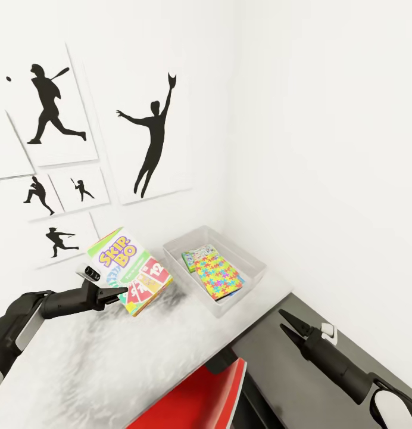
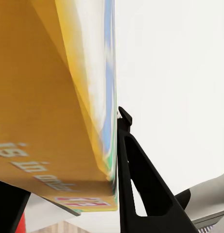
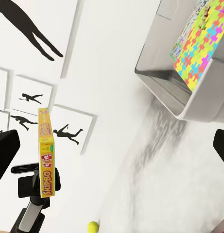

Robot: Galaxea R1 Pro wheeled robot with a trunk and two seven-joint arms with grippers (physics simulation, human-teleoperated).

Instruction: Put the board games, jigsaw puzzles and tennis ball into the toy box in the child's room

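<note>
The left gripper (image 1: 114, 294) pinches the Skip-Bo box (image 1: 131, 269) by one edge, up over the table (image 1: 111, 363) beside the toy box (image 1: 253, 262). Such a thin hold could let it swing or slip out. The left arm reaches level; the right gripper (image 1: 289, 326) hangs open, empty.

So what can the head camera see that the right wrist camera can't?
Head view alone: the SKIP-BO box's colourful printed front, the red chair, and the right gripper open beyond the table's edge. Right wrist view alone: the tennis ball on the table and the box's yellow side edge. Both share the left gripper shut on the box, the toy box with a jigsaw puzzle inside, and the baseball pictures.
</note>
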